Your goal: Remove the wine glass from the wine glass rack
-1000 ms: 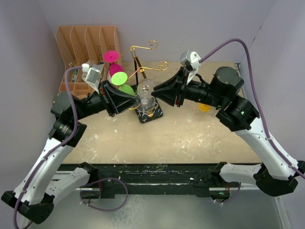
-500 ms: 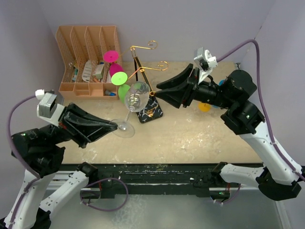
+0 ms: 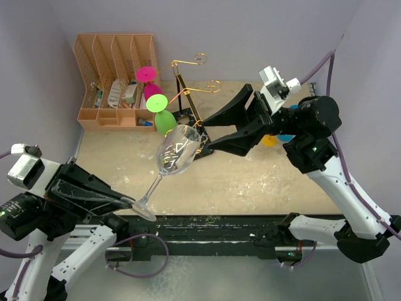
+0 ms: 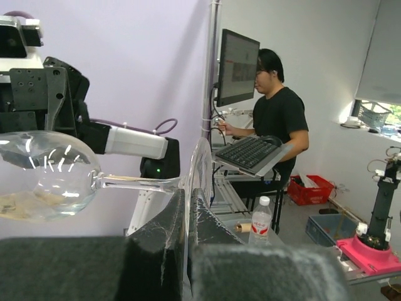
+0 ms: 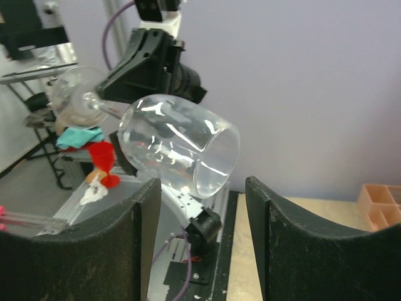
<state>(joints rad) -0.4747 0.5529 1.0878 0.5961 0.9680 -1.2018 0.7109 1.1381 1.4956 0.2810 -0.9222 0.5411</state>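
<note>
wine glass empty, tilted, orange organiser holding small items

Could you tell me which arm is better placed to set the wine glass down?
Left: the left gripper holds the wine glass by its foot, off the rack; the right gripper is open, empty.

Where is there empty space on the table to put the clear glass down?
Widest bare patch: the front middle of the table, between the rack and the near edge. A smaller one lies before the organiser. Crowded at the back left: organiser, coloured glasses, rack.
</note>
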